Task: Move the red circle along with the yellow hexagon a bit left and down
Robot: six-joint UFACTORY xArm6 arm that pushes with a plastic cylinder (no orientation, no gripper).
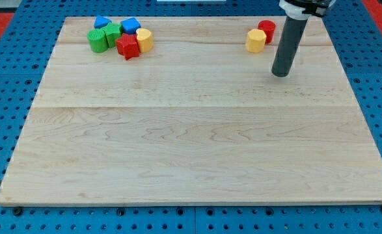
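I am viewing a pale wooden board [197,143] lying on a blue perforated bench [8,78]. My arm carries no jaws, so nothing is being gripped; it is ending in a dark rod with my tip [280,73] sitting toward the far right of the board.

The red circle [266,30] is standing at the far edge, right of centre. The yellow hexagon [256,40] is sitting just beside it on its left and slightly nearer, the two appearing to touch. My tip is lying to the right of both and nearer than both, close to them but apart from each; a strip of bare wood is showing between the rod and the red circle.

A second group is clustering at the far left, well apart from the task pair. In it I am seeing a green block [98,40] at the left, another green block [113,34] beside it, a red star [128,47] at the near side, and a yellow block [144,40] at the right. Two blue blocks are sitting at the far side: one blue block [102,22] on the left, the other blue block [131,25] right of it. These six are packing tightly together.
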